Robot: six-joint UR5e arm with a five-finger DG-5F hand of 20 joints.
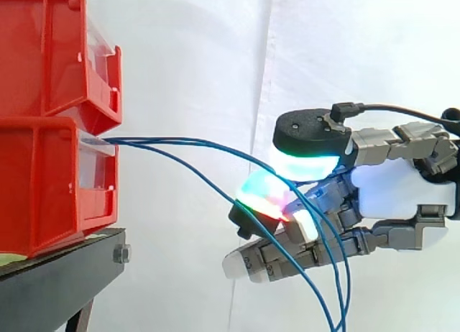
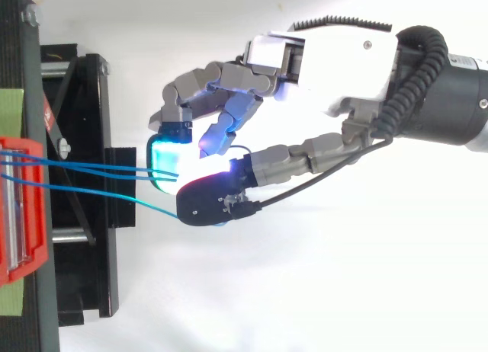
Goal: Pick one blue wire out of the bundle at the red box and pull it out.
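Blue wires [image 1: 172, 139] [image 2: 99, 168] come out at the front of the lower red bin [image 1: 50, 188], just under the upper red bin [image 1: 43, 52]. They span open air rightward to the hand [image 1: 402, 192] [image 2: 335, 62], then drop away below it. The hand sits right of the bins, apart from them, with its fingers curled. The thumb pad [image 1: 305, 163], glowing cyan, and a finger pad [image 1: 262, 192], glowing green-red, are closed on the wires passing between them. From above, two strands run into the cyan pad and a third passes under the thumb's black cap; I cannot tell whether one strand is pinched or several. Judgement: the pinch is out along the span because the strands fan apart there and are easier to single out than at the bin. The upper strands look near-straight and the lower one sags, so a rightward pull would likely load the upper ones first. Risk: extra strands get dragged along. The bins rest on the black stand [image 1: 65, 274], before the white curtain [image 1: 201, 59].
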